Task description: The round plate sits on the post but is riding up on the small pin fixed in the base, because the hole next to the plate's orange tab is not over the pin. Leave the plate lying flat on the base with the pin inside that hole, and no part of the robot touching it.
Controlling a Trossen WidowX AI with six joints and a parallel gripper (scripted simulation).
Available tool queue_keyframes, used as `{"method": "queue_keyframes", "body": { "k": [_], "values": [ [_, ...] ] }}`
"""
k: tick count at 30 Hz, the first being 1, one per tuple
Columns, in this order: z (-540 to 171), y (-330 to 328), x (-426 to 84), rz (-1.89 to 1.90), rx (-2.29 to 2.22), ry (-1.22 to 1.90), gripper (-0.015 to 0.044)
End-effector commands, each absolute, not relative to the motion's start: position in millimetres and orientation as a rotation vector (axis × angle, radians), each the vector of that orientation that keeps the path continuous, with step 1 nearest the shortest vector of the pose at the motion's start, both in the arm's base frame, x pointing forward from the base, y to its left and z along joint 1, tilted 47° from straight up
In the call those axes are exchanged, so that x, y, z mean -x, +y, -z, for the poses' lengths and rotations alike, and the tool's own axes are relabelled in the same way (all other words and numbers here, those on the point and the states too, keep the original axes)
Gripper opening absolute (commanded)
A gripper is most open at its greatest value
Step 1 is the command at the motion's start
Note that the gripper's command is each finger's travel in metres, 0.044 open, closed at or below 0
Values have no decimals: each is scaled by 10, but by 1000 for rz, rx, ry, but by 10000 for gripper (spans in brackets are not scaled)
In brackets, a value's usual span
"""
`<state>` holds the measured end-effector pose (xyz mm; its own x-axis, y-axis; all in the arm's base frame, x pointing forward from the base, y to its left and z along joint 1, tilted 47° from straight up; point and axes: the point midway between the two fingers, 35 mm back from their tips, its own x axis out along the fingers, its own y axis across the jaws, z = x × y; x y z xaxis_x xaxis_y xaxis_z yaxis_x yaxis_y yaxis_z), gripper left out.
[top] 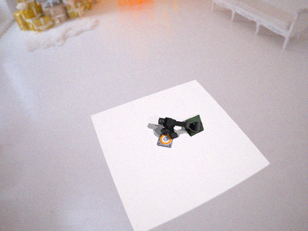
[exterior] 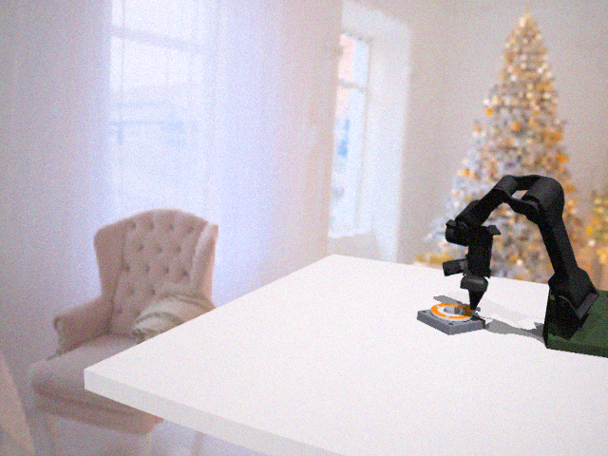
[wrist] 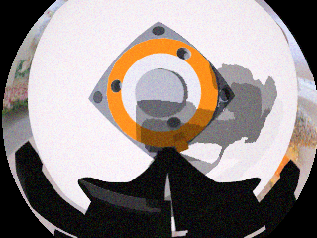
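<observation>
The round plate (wrist: 161, 93) is seated on the post (wrist: 160, 90) over the grey base (wrist: 101, 91). The gripper (wrist: 168, 154), fingers pressed together and empty, is set at the rim; the plate should be nudged round gently, then released.
</observation>
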<state>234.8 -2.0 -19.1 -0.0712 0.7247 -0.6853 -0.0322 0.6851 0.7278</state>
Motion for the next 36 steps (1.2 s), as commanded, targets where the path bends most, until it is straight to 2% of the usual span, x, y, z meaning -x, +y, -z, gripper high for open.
{"method": "queue_keyframes", "body": {
  "k": [1, 21, 31, 36],
  "values": [
    [235, -70, -2380, -686, -584, 1525, 0],
    [316, -134, -2441, -686, -583, 1525, 0],
    [3, -434, -2446, -684, -582, 1526, 0],
    [63, -378, -2444, -684, -592, 1529, 0]
  ]
}}
